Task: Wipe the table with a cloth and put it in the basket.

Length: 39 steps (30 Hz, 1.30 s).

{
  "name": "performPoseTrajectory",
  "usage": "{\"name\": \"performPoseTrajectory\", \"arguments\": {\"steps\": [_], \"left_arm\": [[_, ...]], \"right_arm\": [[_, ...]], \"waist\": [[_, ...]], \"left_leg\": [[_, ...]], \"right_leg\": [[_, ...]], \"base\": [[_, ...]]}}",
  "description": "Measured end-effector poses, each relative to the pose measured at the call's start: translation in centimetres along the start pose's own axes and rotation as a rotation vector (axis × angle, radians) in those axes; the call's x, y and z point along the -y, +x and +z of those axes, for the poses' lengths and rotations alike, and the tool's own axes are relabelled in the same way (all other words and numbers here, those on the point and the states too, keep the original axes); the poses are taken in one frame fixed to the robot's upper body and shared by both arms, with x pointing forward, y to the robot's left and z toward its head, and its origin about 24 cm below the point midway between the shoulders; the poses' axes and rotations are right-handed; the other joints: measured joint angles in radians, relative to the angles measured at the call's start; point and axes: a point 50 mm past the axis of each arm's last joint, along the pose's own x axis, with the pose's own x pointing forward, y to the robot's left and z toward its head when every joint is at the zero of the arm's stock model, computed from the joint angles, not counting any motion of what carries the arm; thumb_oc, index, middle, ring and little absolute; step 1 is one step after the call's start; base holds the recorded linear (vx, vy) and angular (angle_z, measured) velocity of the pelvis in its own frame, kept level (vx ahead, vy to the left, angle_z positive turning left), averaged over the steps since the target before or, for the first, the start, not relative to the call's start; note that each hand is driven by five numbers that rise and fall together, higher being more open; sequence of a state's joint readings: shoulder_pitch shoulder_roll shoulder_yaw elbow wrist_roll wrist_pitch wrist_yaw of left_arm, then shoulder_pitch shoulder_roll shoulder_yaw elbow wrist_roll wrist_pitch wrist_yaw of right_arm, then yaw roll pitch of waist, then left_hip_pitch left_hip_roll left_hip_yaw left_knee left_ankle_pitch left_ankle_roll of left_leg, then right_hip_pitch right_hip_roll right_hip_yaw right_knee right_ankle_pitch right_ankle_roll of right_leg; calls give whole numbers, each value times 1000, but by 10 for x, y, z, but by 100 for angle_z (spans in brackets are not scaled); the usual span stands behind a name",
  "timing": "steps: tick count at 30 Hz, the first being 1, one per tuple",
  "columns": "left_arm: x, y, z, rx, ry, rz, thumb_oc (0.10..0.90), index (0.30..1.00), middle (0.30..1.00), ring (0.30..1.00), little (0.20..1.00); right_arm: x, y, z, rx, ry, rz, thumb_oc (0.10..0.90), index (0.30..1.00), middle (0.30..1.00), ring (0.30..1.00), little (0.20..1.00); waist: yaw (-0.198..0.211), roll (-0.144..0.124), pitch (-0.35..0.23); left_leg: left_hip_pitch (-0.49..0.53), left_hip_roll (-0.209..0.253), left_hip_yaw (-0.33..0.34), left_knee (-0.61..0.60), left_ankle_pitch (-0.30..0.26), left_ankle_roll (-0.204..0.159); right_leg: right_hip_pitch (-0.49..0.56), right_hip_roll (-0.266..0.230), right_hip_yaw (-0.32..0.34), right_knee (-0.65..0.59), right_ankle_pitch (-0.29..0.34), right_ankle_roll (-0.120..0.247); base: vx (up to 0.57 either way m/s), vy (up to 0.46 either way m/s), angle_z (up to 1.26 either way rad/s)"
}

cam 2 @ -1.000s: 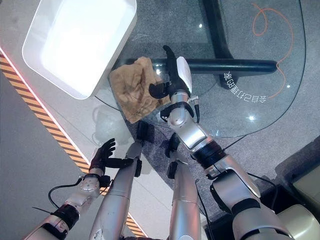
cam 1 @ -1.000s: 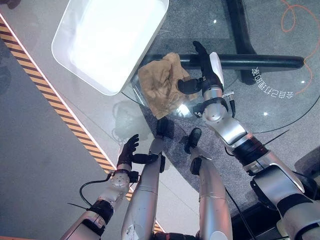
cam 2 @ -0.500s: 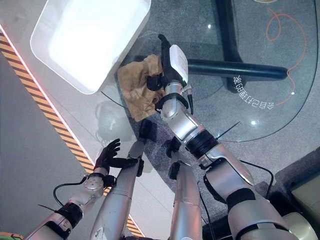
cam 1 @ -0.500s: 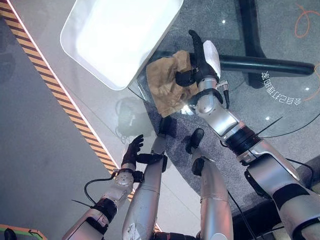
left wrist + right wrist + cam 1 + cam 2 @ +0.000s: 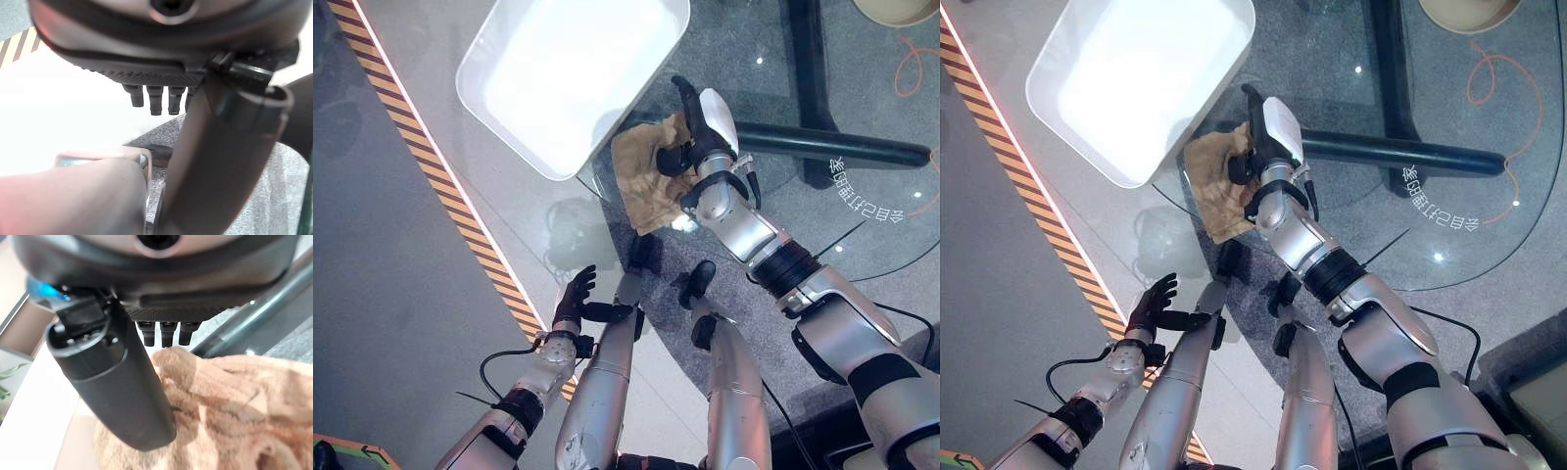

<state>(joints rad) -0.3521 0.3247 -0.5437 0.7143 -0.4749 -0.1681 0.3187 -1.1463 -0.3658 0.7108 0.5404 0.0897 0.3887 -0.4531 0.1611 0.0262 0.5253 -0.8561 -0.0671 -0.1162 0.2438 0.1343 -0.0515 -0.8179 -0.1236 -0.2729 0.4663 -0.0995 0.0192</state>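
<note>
A crumpled brown cloth (image 5: 644,181) lies on the round glass table (image 5: 783,108), at the table's edge nearest the white basket (image 5: 504,127). My right hand (image 5: 700,127) hovers above the cloth's right part with fingers straight and the thumb spread over the folds; the right wrist view shows the cloth (image 5: 220,396) under that thumb. The white basket, a shallow tub, stands just left of the table. My left hand (image 5: 573,299) hangs low at the lower left, open, holding nothing, well away from the cloth.
A black table leg bar (image 5: 832,147) runs under the glass. Yellow-black striped tape (image 5: 440,176) crosses the floor on the left. An orange line is printed on the glass at the far right, and a beige round object (image 5: 901,10) sits at the top right corner.
The camera has shifted. My right hand has moved from the cloth's right side over it, towards the basket, and the cloth is about as it was. The left hand has stayed put.
</note>
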Motion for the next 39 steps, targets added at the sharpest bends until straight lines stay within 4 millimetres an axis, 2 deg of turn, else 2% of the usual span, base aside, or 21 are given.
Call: {"name": "performPoseTrajectory", "arguments": {"steps": [8, 11, 20, 22, 24, 27, 29, 33, 39], "left_arm": [[2, -1, -2, -13, 10, -11, 800, 900, 900, 900, 900], [4, -1, -3, -14, 16, -22, 800, 900, 900, 900, 900], [7, -2, -3, -15, 20, -37, 800, 900, 900, 900, 900], [7, -2, -3, -16, 20, -39, 800, 900, 900, 900, 900], [7, -2, -3, -16, 21, -41, 800, 900, 900, 900, 900], [7, -2, -3, -18, 21, -51, 800, 900, 900, 900, 900], [9, -2, -2, -15, 19, -59, 800, 900, 900, 900, 900], [9, -2, -1, -15, 19, -60, 800, 900, 900, 900, 900], [8, -2, -2, -15, 20, -58, 800, 900, 900, 900, 900]], "right_arm": [[4, 6, 8, -10, -40, 47, 800, 900, 900, 900, 900], [7, 11, 9, -21, -53, 83, 800, 900, 900, 900, 900], [11, 18, 12, -64, -99, 182, 800, 900, 900, 900, 900], [12, 19, 12, -66, -102, 185, 254, 432, 432, 432, 354], [15, 20, 12, -71, -109, 195, 100, 300, 300, 300, 200], [16, 20, 8, -99, -113, 252, 100, 300, 300, 300, 200], [13, 20, -3, -145, -117, 280, 100, 300, 300, 300, 200], [11, 18, -12, -188, -120, 301, 100, 300, 300, 300, 200], [12, 19, -14, -201, -125, 298, 100, 300, 300, 300, 200]], "waist": [[0, 3, -3], [0, 11, -13], [2, 11, -39], [3, 11, -39], [5, 11, -40], [13, 12, -43], [28, 12, -43], [30, 12, -43], [29, 12, -43]], "left_leg": [[-4, 4, -5, 1, -2, 2], [-8, 4, -14, 1, -1, 2], [-18, 9, -23, 4, 2, -4], [-18, 9, -24, 5, 2, -4], [-18, 9, -24, 5, 1, -4], [-19, 9, -25, 4, 1, -4], [-20, 9, -26, 4, 2, -5], [-21, 4, -28, 6, 2, -6], [-22, 1, -33, 6, 3, -6]], "right_leg": [[0, 3, -6, 0, -1, -2], [-1, 4, -18, -1, -3, -5], [-7, 9, -25, -1, -5, -8], [-7, 9, -25, -1, -5, -8], [-7, 9, -25, 0, -5, -8], [-7, 9, -26, 0, -5, -8], [-7, 9, -28, -1, -6, -9], [-7, 5, -34, -2, -8, -7], [-4, 2, -41, -2, -9, -5]], "base": [[0, -1, 0], [1, -10, 5], [0, -1, 1], [0, 0, 0], [0, 0, 0], [0, 0, 0], [2, 1, 2], [2, -1, 4], [2, -2, 3]]}}
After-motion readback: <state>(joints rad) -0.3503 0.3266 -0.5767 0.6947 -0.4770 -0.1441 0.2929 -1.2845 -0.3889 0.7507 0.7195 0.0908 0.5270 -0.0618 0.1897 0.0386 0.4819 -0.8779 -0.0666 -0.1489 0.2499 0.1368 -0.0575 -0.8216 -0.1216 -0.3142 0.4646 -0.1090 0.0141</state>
